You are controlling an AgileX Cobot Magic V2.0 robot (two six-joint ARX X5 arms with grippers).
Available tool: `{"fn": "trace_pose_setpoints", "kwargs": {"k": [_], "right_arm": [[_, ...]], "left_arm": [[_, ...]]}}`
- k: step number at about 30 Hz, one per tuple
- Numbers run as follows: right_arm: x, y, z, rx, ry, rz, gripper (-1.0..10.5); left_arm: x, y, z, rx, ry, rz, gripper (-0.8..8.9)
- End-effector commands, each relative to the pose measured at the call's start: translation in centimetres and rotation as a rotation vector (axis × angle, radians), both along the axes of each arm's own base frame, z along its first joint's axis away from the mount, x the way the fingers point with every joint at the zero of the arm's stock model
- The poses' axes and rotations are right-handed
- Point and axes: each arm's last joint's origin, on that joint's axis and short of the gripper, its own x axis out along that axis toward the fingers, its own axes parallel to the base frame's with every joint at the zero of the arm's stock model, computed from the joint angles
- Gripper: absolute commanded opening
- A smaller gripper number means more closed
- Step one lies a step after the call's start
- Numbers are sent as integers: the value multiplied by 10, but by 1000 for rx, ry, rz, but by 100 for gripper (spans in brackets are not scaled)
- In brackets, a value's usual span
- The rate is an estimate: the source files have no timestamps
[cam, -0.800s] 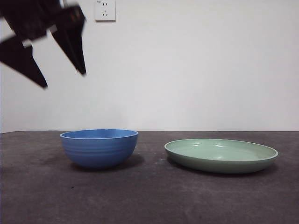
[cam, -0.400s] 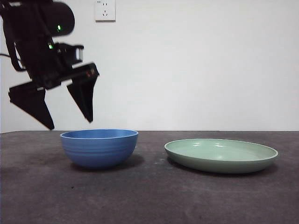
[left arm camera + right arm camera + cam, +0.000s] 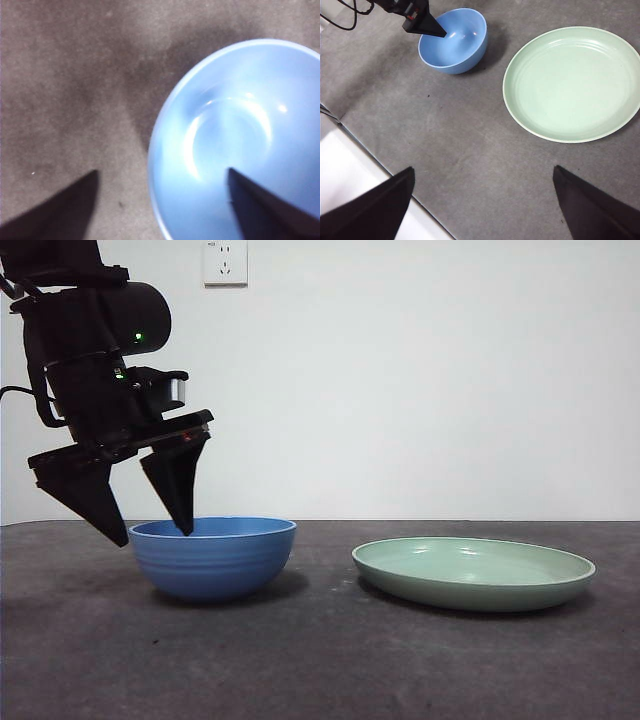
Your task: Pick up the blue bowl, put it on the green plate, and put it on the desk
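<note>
The blue bowl [image 3: 213, 557] stands upright on the desk [image 3: 320, 660] at the left, empty. My left gripper [image 3: 153, 532] is open and straddles the bowl's left rim, one jaw tip inside the bowl and the other outside it. In the left wrist view the blue bowl [image 3: 240, 135] fills the right side, and my left gripper [image 3: 162, 175] has the rim between its jaws. The green plate [image 3: 473, 573] lies empty to the bowl's right. From high up, my right gripper [image 3: 482, 172] stands open over the desk, with the blue bowl [image 3: 454, 40] and green plate [image 3: 571, 82] below.
A white wall with a socket [image 3: 225, 262] runs behind the desk. In the right wrist view the desk's edge [image 3: 370, 160] borders a white surface, and black cables [image 3: 345, 15] trail from the left arm.
The left arm has come down from the upper left to the bowl, its jaws now straddling the left rim. Bowl and plate have not moved.
</note>
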Motion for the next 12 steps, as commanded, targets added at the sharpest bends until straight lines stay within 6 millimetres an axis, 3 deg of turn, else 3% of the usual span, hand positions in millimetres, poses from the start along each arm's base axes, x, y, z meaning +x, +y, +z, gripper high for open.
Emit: {"fn": "trace_pose_setpoints", "kwargs": {"k": [1,3,9,12], "right_arm": [[1,0,5,7,-19,1,443],[1,0,5,7,-19,1,443],[1,0,5,6,-19,1,443],[1,0,5,7,-19,1,443]], "left_arm": [[6,-4,-5,6,10,4,297],[6,-4,-7,4,22,19,277],[6,-5,-8,3,26,21,20],[6,-5,-8,-2,28,34,10]]}}
